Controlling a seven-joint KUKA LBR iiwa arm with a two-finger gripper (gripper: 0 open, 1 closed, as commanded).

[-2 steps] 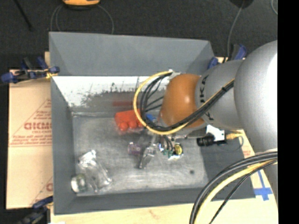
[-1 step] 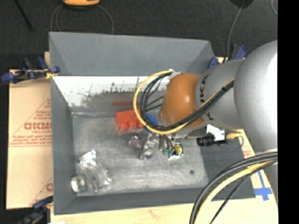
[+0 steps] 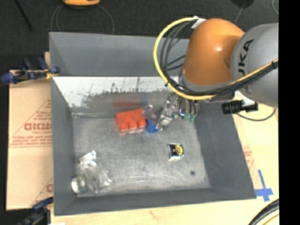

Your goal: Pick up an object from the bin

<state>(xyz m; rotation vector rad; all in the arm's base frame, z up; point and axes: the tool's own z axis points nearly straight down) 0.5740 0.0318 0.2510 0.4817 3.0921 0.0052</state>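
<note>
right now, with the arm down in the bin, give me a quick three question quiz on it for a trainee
1. Fill in: the clear wrapper lies in the bin's lower ____ corner, as the camera sees it.
2. True or false: the orange block lies close to the far wall.
3. Which lies nearest the gripper? A the clear wrapper, B the blue piece, C the black and yellow piece.
Key: 1 left; 2 true; 3 B.
</note>
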